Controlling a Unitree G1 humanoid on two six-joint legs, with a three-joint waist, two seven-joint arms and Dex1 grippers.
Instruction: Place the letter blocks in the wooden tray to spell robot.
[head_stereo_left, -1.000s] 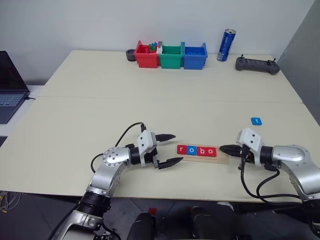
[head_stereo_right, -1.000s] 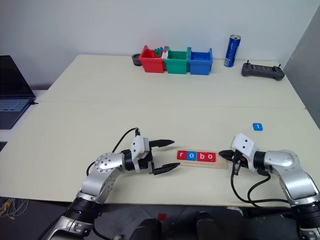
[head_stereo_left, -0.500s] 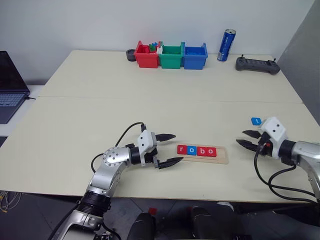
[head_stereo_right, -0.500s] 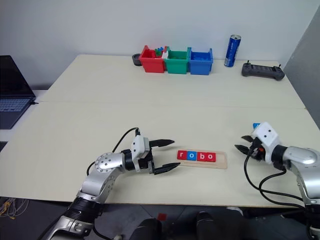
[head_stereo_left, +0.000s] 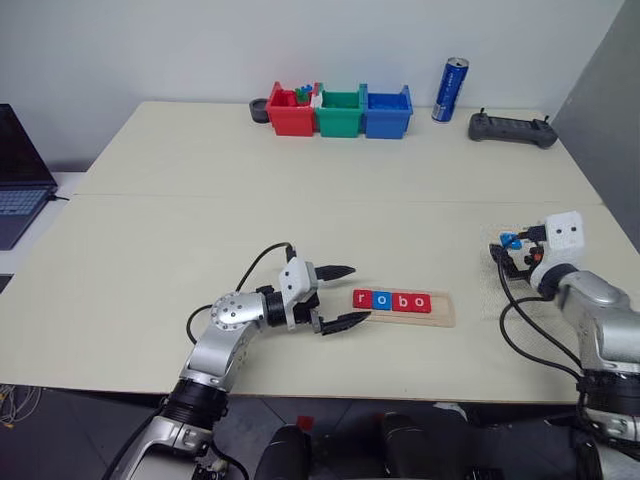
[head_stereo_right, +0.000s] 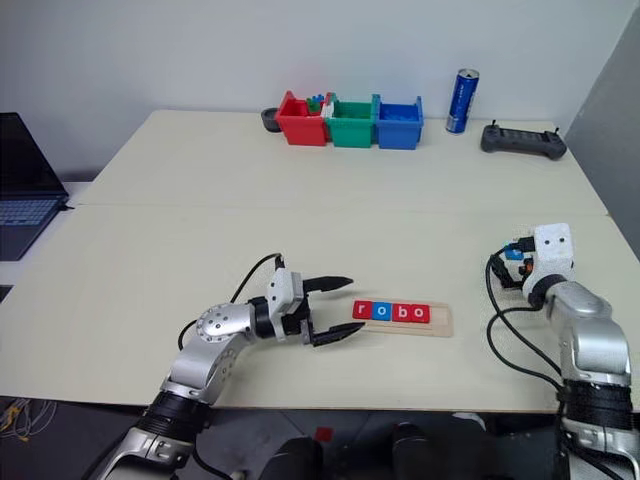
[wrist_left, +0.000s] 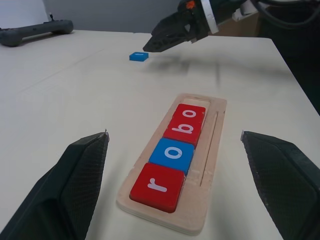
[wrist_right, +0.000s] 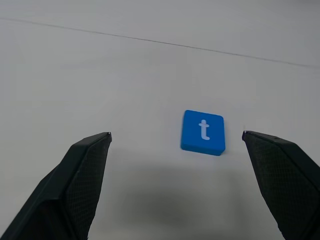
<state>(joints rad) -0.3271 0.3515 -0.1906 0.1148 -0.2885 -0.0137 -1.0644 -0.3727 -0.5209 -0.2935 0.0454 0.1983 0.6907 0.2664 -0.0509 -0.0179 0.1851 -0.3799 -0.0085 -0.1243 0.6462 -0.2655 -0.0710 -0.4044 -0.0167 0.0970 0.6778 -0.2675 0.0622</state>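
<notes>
The wooden tray (head_stereo_left: 445, 308) lies near the table's front edge. Four letter blocks sit in it: red r (wrist_left: 158, 186), blue o (wrist_left: 173, 154), red b (wrist_left: 182, 129) and red o (wrist_left: 190, 112). Beyond the last o the groove is bare. My left gripper (head_stereo_left: 356, 293) is open and points at the tray's r end, its fingers (wrist_left: 75, 180) on either side of it and touching nothing. The blue t block (wrist_right: 202, 131) lies flat on the table to the far right. My right gripper (head_stereo_left: 512, 248) hangs open just above it, one finger on each side.
Red (head_stereo_left: 292, 110), green (head_stereo_left: 342, 112) and blue (head_stereo_left: 388, 112) bins stand at the back, with a blue can (head_stereo_left: 450, 90) and a black controller (head_stereo_left: 512, 129) to their right. A laptop (head_stereo_left: 20, 170) sits beside the table on the left.
My right gripper has left the tray's right end and swung right and away to the t block. It was shut and now stands open. The left gripper has not moved.
</notes>
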